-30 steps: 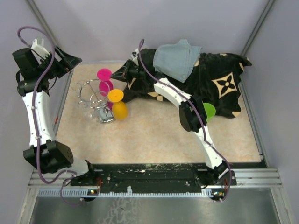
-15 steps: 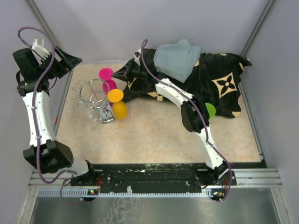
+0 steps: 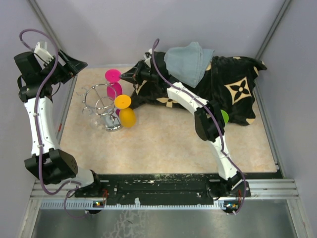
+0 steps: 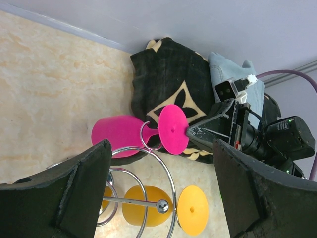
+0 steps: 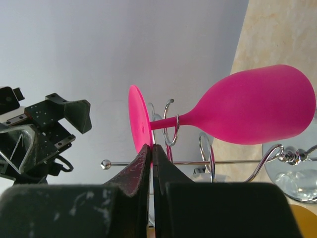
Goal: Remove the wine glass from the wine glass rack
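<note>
At the far left of the bench (image 3: 163,144): the chrome rack (image 3: 99,105) stands on its round base. The pink wine glass (image 5: 257,106) hangs on it with its stem threaded through a wire loop and its bowl upside down.
Why it hangs: the loop looks narrower than both foot and bowl, so the stem probably has to slide out through the loop's open side.
Right fingers (image 5: 133,178): pressed shut, tips against the rim of the pink foot; I cannot tell whether they pinch it.
Left fingers (image 4: 74,193): spread wide, holding nothing, hovering apart from the rack on its far-left side.
Neighbour: a yellow glass (image 3: 126,116) hangs just beside the pink one, on the near side.
Edges: the back and left walls stand close to the rack, and a black patterned cloth (image 3: 233,89) lies just behind the right fingers.
Open room: bare bench lies toward the near right, likely the easier way out.
</note>
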Robot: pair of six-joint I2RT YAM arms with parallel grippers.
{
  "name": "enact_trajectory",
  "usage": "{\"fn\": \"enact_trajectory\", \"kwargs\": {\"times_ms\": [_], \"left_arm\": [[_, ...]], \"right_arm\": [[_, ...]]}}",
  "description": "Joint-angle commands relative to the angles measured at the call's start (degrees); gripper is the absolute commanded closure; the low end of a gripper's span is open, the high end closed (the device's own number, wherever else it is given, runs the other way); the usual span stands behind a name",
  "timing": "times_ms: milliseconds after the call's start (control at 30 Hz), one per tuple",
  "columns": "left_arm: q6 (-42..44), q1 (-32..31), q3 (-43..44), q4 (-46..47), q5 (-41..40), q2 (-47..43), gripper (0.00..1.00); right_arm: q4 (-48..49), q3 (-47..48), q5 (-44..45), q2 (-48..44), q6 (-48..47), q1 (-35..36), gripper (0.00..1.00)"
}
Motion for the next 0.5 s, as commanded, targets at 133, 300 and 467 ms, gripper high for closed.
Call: {"fn": "enact_trajectory", "kwargs": {"times_ms": [133, 300, 467], "left_arm": [[-0.41, -0.24, -0.18, 1.53, 0.99, -0.59, 0.13], [-0.45, -0.24, -0.49, 1.54, 1.23, -0.86, 0.13], [-0.56, -0.22, -0.96, 1.65, 1.40, -1.16, 0.13]], "right_arm": [[4.55, -1.05, 1.26, -4.79, 0.89, -1.24, 1.00], [4.51, 2.77, 0.77, -1.86, 1.73, -1.21, 1.00], [1.46, 10.93, 0.33, 2.51, 1.71, -0.81, 1.00]]}}
